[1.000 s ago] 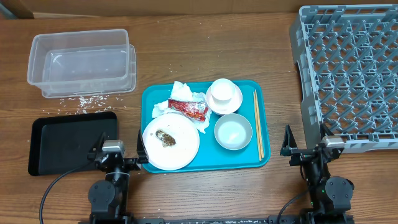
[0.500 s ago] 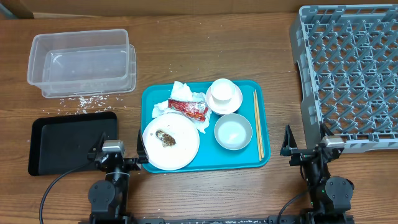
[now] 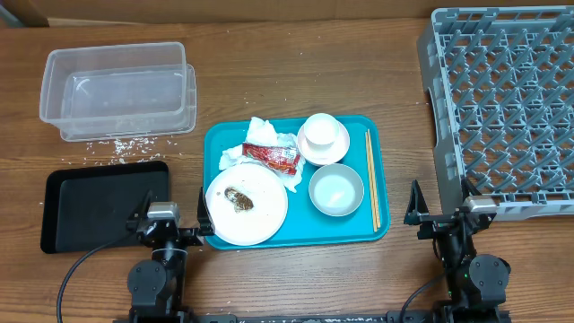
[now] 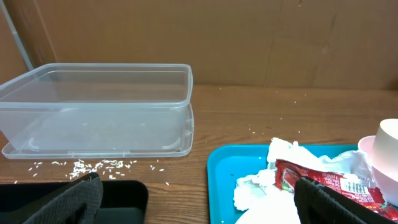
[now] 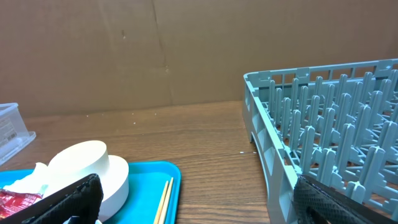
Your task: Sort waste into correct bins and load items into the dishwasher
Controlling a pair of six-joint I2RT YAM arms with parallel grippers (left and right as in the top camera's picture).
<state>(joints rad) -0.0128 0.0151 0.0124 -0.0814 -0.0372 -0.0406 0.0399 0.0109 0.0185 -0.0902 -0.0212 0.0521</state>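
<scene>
Plainly, the left gripper [image 3: 170, 215] and right gripper [image 3: 441, 211] gape wide, empty; the white plate [image 3: 247, 205] lies at three o'clock, just beside the left one; the dish rack [image 3: 502, 108] sits at one o'clock from the right.

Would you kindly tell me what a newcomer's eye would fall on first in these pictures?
The bright teal tray in the middle, crowded with a white plate, a red wrapper and a crumpled napkin, stands out first. Next comes the large grey dish rack at the right edge, then the clear tub at the upper left.
</scene>
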